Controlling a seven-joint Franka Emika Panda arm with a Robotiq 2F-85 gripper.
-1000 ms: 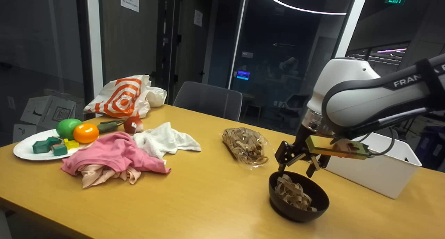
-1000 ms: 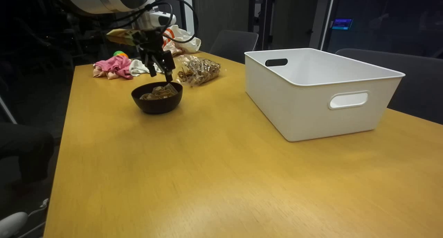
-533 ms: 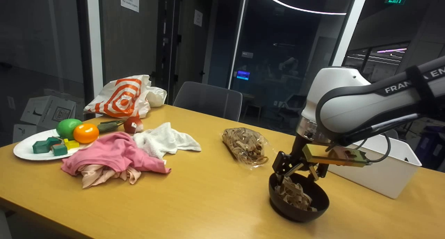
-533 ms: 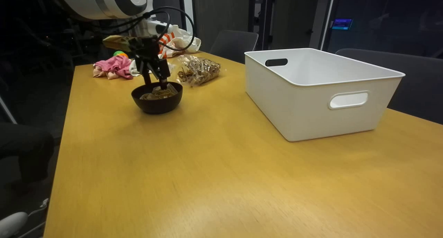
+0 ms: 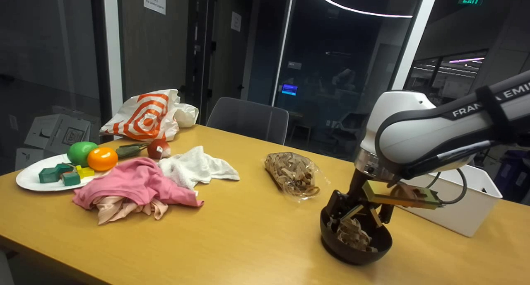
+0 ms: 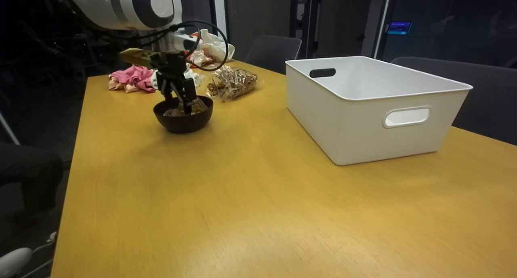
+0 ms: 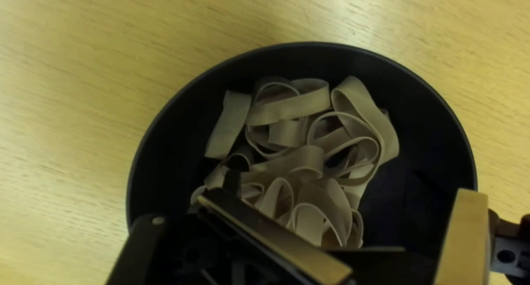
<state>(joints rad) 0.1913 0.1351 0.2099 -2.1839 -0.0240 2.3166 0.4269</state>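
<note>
One claw (image 5: 360, 222), spread wide, holding nothing, sat partly inside black bowl (image 5: 337, 250); looked pre-grasp on tan strips (image 7: 285, 109), next calling for closure.

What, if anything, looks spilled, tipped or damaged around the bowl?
Nothing stands out: the black bowl sits upright, its tan strips inside as far as visible. The pink cloth is merely crumpled.
</note>
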